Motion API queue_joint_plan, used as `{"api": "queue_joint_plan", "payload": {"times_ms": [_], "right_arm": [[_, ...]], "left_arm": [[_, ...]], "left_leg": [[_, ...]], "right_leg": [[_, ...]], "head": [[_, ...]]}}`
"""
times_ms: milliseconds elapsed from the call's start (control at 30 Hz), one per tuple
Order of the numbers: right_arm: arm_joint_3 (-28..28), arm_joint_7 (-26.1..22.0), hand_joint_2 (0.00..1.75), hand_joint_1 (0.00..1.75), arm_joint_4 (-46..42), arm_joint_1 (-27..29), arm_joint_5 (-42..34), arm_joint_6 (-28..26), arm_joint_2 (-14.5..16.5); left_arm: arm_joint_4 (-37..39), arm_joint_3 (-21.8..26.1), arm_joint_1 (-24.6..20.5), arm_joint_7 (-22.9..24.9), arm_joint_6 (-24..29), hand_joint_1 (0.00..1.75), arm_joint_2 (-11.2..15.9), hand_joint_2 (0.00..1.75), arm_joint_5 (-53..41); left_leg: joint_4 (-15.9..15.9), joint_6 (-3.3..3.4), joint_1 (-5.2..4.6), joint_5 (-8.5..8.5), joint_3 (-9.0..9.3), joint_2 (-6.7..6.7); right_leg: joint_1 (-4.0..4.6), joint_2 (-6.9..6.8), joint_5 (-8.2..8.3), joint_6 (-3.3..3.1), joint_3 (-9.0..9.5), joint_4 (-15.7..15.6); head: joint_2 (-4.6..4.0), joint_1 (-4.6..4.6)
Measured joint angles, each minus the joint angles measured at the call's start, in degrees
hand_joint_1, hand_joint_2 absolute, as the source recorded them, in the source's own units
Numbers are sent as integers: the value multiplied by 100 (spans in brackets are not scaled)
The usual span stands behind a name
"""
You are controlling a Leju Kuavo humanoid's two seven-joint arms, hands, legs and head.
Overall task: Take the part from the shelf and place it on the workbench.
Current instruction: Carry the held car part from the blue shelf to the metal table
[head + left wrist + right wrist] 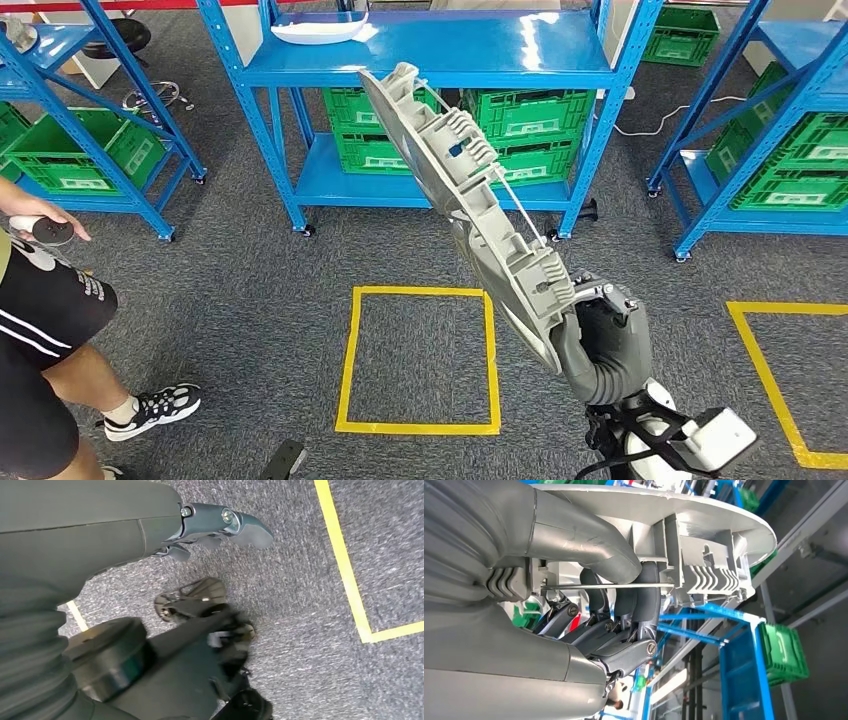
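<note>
A long grey plastic part [470, 200] with ribs and clips on its back rises at a slant through the middle of the head view. My right hand [600, 340] grips its lower end, low on the right. In the right wrist view the thumb [589, 535] and dark fingers [644, 595] wrap around the ribbed part [704, 555] and its thin metal rod. My left hand [220, 522] hangs over the grey carpet, fingers open and nearly straight with nothing in them. A second white part [318, 32] lies on the top of the blue shelf [440, 55] straight ahead.
Blue shelf racks stand left [90, 110] and right [770, 120], holding green crates [520, 125]. Yellow tape squares [420, 360] mark the grey carpet. A person [45, 330] in black shorts stands at the left edge, holding a small device.
</note>
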Motion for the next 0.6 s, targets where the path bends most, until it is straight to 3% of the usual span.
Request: {"api": "queue_joint_plan", "payload": {"times_ms": [33, 67, 167, 200, 233, 333, 400, 500, 533, 567, 600], "right_arm": [[0, -3, 175, 175, 1, 13, -1, 1, -1], [0, -4, 175, 175, 2, 22, -2, 2, -2], [0, -4, 175, 175, 5, 4, -13, 2, -4], [0, -5, 175, 175, 9, -11, -20, 0, -3], [0, -5, 175, 175, 11, -24, -26, -3, -3], [2, 6, 175, 175, 17, -52, -31, -20, -6], [2, 13, 175, 175, 20, -83, -34, -43, -11], [2, 15, 175, 175, 25, -110, -43, -82, -13], [2, 19, 175, 175, 27, -101, -43, -94, -13], [2, 22, 175, 175, 28, -85, -42, -101, -14], [2, 25, 175, 175, 28, -70, -40, -107, -15]], "left_arm": [[2, 0, 17, 0, 0, 0, 0, 175, 0], [5, 0, 32, -1, 0, 0, 2, 175, 0], [15, 0, 43, -9, 9, 0, 8, 175, -3], [17, 0, 42, -12, 18, 0, 9, 175, -10], [19, 0, 45, -13, 27, 0, 8, 175, -20], [19, 0, 43, -8, 40, 0, -1, 175, -39], [16, 2, 29, -10, 49, 0, -2, 175, -36], [17, 4, 16, -13, 84, 0, -2, 175, -2], [17, 4, 19, -11, 95, 0, -4, 175, 8], [18, 5, 23, -10, 106, 0, -7, 175, 14], [18, 5, 25, -8, 115, 0, -8, 175, 15]], "left_leg": [[140, -1, 1, -30, -156, 0], [87, 1, 1, 67, -224, 0], [-904, 43, -7, 868, -44, 5], [-1173, 71, -18, 1016, 17, 9], [-1322, 105, -28, 1111, 50, 11], [-1383, 212, -20, 1122, 119, 2], [-1407, 268, 1, 1097, 198, -10], [-1418, 318, 5, 1031, 266, -13], [-1417, 321, 4, 1001, 289, -16], [-1416, 319, 4, 970, 321, -22], [-1414, 310, 5, 939, 360, -30]], "right_leg": [[1, 9, -48, -2, 59, 0], [0, 19, -100, 2, 128, 1], [5, 30, -273, 52, 356, 11], [12, 29, -326, 86, 399, 13], [19, 29, -365, 124, 428, 15], [30, 29, -387, 221, 440, 92], [15, 21, -408, 278, 231, 475], [-5, 18, -754, 350, -449, 1406], [-8, 18, -840, 358, -622, 1551], [-9, 17, -800, 355, -703, 1518], [-10, 17, -616, 344, -687, 1308]], "head": [[0, -1], [0, -5], [0, -19], [0, -22], [0, -25], [0, -24], [0, -9], [0, 13], [0, 16], [0, 22], [0, 28]]}}
